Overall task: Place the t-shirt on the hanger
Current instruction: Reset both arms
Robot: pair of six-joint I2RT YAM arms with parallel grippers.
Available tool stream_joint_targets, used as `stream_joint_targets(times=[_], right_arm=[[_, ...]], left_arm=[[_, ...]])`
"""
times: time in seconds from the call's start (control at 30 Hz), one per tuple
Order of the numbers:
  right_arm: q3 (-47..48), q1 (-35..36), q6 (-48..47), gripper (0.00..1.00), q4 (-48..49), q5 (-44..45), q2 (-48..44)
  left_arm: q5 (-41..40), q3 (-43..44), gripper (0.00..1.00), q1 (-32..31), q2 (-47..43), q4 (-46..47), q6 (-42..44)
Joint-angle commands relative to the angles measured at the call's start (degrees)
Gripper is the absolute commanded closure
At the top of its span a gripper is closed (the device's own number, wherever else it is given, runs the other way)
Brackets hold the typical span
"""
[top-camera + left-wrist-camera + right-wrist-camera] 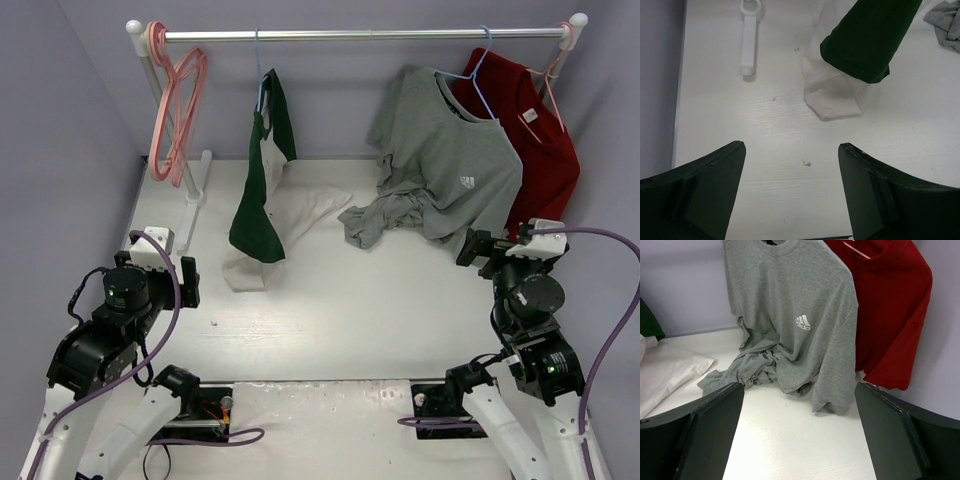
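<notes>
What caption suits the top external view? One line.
T-shirt draped from the hanger on the rail, hem on the table; left gripper and right gripper open.

grey t-shirt: hung, hem on table | red t-shirt: hung | pink hangers: rail left

Illumination is bright, even and diffuse. Shadows on the table are soft and faint. Focus is sharp across it.

left gripper: we see its jaws spread wide apart
right gripper: we see its jaws likewise wide apart
</notes>
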Motion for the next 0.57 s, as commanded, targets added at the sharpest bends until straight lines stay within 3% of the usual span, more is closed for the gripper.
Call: stream_joint_targets(times=[0.0,0.53], right_arm=[[-0.8,0.0,-0.7,0.00,2.8,0.2,-0.4],[0.5,1.1,-0.6,0.00,1.4,-0.1,-2.4]], left_arm=[[-1.0,1.7,0.25,0.3,2.0,2.8,-2.4],[-0.6,0.7,0.25,0.3,2.4,4.5,-4.5]])
